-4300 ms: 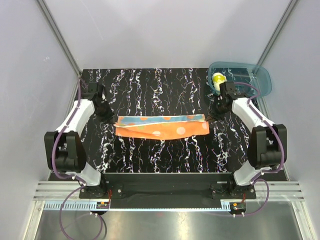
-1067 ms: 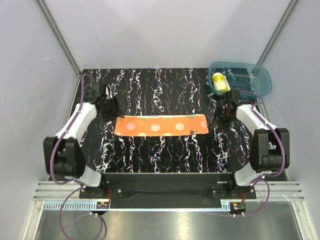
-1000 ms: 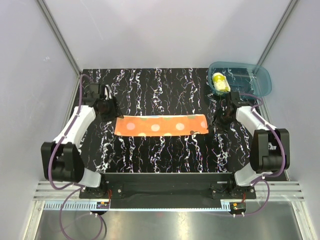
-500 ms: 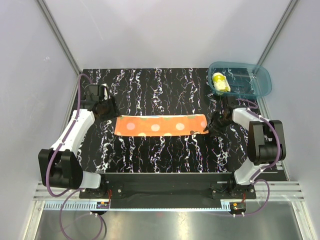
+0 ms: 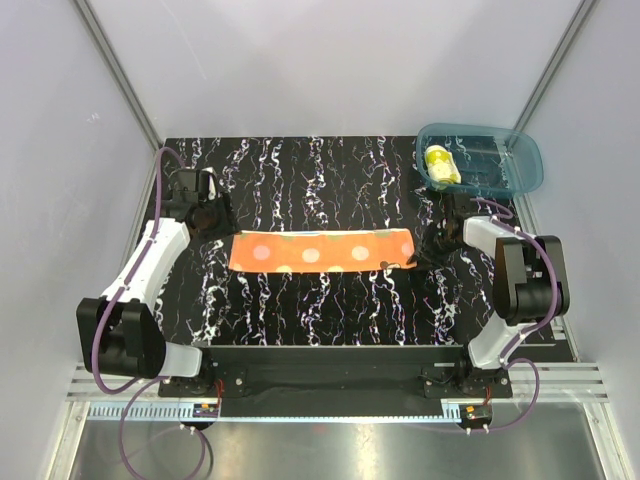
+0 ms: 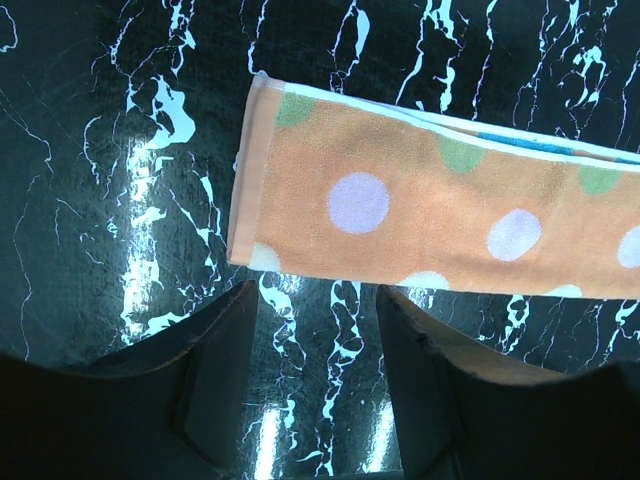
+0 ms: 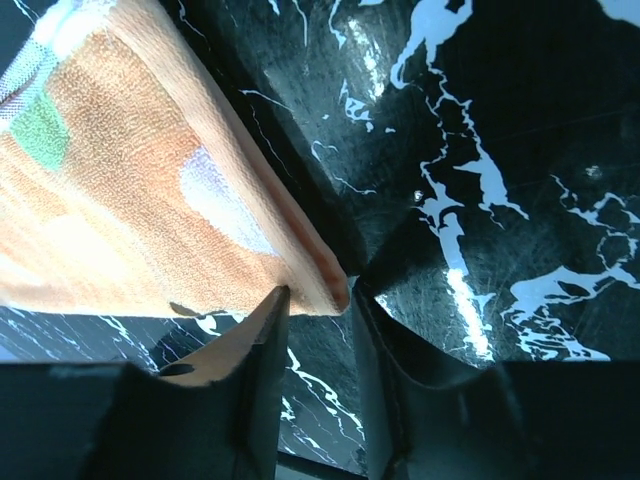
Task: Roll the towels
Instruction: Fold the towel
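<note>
Straddles near-right corner of orange towel (image 5: 320,250) with right gripper (image 7: 316,298), can't tell if clamped; hovers left gripper (image 6: 318,292) open off left end.

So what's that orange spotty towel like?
The orange towel is a fuzzy cloth that looks folded into a long flat strip, with pale and green dots and a blue-and-white far edge. It lies crosswise on the black marbled table. The right gripper has a finger on either side of its near right-end corner. The left gripper hangs open just short of the other end, not touching.
</note>
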Robot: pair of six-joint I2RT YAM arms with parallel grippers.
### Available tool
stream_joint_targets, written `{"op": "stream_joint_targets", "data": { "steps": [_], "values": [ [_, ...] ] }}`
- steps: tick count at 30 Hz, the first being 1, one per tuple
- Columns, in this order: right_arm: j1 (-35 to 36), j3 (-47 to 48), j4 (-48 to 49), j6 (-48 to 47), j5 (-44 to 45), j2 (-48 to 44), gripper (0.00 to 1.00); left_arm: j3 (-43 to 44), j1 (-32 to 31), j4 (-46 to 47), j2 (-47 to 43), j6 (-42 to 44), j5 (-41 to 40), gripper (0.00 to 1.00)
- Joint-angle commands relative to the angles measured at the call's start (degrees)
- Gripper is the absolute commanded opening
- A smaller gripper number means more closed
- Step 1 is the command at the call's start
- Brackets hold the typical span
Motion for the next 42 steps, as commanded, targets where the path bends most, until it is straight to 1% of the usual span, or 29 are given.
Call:
{"op": "stream_joint_targets", "data": {
  "steps": [1,6,7,11,13,14,15,18,19,21,29,33,34,37,42],
  "values": [
    [-0.2,-1.5,2.5,-0.7,0.7,2.2,0.33,-0.2,-0.3,1.5,-0.7,1.0,-1.5,0.56],
    [-0.4,-0.2,1.1,-1.5,1.9,2.2,0.2,-0.3,-0.3,1.4,-0.6,1.1,-1.7,0.56],
    [-0.4,0.1,0.5,-1.8,2.6,2.2,0.15,-0.3,-0.3,1.4,-0.6,1.1,-1.7,0.56],
    [-0.3,1.8,-3.7,-3.5,7.3,-0.4,0.07,-0.2,-0.4,1.4,-0.7,1.1,-1.6,0.56],
    [-0.3,3.3,-6.9,-4.5,12.4,-2.1,0.05,-0.1,-0.4,1.3,-0.6,1.1,-1.7,0.56],
    [-0.4,4.1,-10.5,-4.3,16.1,-2.7,0.01,-0.1,-0.4,1.3,-0.7,1.1,-1.6,0.56],
    [-0.4,5.7,-12.0,-4.4,23.4,-3.3,0.01,-0.1,-0.4,1.2,-0.7,1.0,-1.5,0.56],
    [-0.3,9.6,-16.5,-5.2,31.4,-5.0,0.0,0.1,-0.4,1.0,-0.6,0.9,-1.6,0.56],
    [-0.3,10.8,-17.5,-5.4,32.4,-5.1,0.0,0.1,-0.4,0.9,-0.5,0.9,-1.7,0.56],
    [-0.2,13.7,-19.8,-5.5,33.5,-5.2,0.0,0.3,-0.4,0.8,-0.6,0.9,-1.7,0.56],
    [1.8,19.0,-24.2,-6.5,35.0,-7.4,0.0,0.3,-0.4,0.7,-1.4,0.7,-1.7,0.56],
    [5.4,22.4,-26.2,-6.0,36.4,-8.3,0.0,0.5,-0.4,0.6,-1.6,0.6,-1.7,0.56],
    [7.4,23.2,-26.8,-6.0,36.7,-8.4,0.0,0.5,-0.4,0.6,-1.6,0.6,-1.7,0.56],
    [10.6,26.4,-28.6,-5.5,38.1,-7.5,0.0,0.4,-0.4,0.5,-2.0,0.6,-1.9,0.56],
    [17.8,32.0,-31.3,-4.0,38.2,-5.3,0.0,0.4,-0.4,0.4,-2.2,0.6,-2.0,0.56]
  ]
}}
